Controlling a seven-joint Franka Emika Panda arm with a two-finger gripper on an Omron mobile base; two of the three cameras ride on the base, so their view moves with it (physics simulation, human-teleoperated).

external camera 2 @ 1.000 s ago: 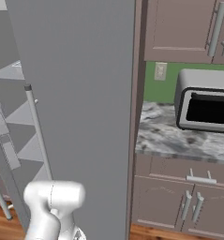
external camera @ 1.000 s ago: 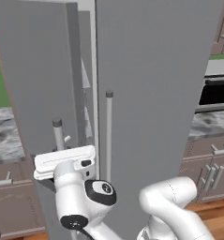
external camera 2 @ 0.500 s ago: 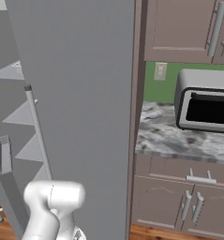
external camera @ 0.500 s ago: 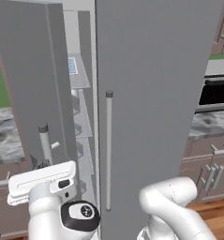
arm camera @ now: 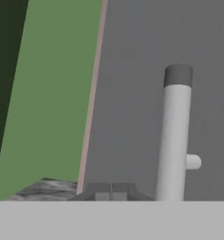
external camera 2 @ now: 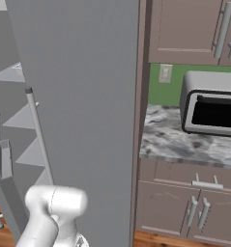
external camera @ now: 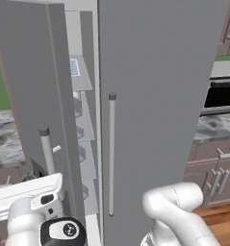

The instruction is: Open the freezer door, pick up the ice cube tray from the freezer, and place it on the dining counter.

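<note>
freezer door point(external camera: 37, 105) ajar — pale blue ice cube tray point(external camera: 74, 67) on a shelf

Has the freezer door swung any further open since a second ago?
Yes. In the left base view the freezer door has swung left, away from the closed fridge door, widening the gap so the shelves and the ice cube tray show.

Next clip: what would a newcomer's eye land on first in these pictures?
The freezer door stands swung open on the left, baring pale shelves with the ice cube tray high up inside. In the hand view the door's handle rises just right of the shut gripper, which does not hold it. A toaster oven sits on the marbled counter at right.
</note>
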